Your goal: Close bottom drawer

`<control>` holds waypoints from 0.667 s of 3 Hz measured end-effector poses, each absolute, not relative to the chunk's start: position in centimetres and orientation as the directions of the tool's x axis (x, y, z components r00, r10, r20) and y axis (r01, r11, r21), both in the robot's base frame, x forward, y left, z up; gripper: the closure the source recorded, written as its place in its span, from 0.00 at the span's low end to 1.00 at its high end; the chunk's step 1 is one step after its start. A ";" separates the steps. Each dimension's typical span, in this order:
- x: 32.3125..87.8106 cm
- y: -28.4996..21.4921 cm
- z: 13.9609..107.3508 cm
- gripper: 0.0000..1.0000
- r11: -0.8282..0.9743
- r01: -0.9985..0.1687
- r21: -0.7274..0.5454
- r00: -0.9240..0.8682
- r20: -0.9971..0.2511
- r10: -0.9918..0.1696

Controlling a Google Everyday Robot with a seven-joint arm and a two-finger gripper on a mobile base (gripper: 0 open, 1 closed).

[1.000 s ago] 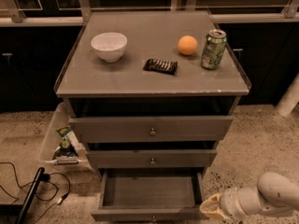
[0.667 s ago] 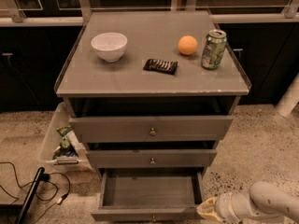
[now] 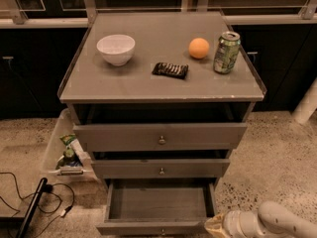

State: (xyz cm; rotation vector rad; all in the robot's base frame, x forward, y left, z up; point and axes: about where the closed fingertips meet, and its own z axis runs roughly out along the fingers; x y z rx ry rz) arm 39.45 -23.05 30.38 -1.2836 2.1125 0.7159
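Note:
The bottom drawer (image 3: 158, 202) of the grey cabinet is pulled far out, showing its empty shallow grey box. Its slim front (image 3: 148, 228) lies at the frame's lower edge, with the knob just visible at the edge. The middle drawer front (image 3: 161, 168) and top drawer front (image 3: 161, 137) stand slightly out. My gripper (image 3: 214, 226) comes in from the lower right on a white arm (image 3: 277, 223), right beside the drawer front's right end.
On the cabinet top (image 3: 99, 86) stand a white bowl (image 3: 116, 48), a dark snack packet (image 3: 170, 70), an orange (image 3: 198, 48) and a green can (image 3: 226, 52). A white bin with trash (image 3: 59, 152) stands on the floor to the left, with black cables (image 3: 29, 202) in front of it.
My gripper and arm have moved left and a little lower, closer to the right end of the bottom drawer front. The drawer has not moved.

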 end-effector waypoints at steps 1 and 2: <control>39.4 -22.8 29.7 1.00 0.399 -0.900 0.174 -0.398 -0.699 -0.594; 40.0 -22.4 26.1 1.00 0.410 -0.887 0.214 -0.433 -0.695 -0.574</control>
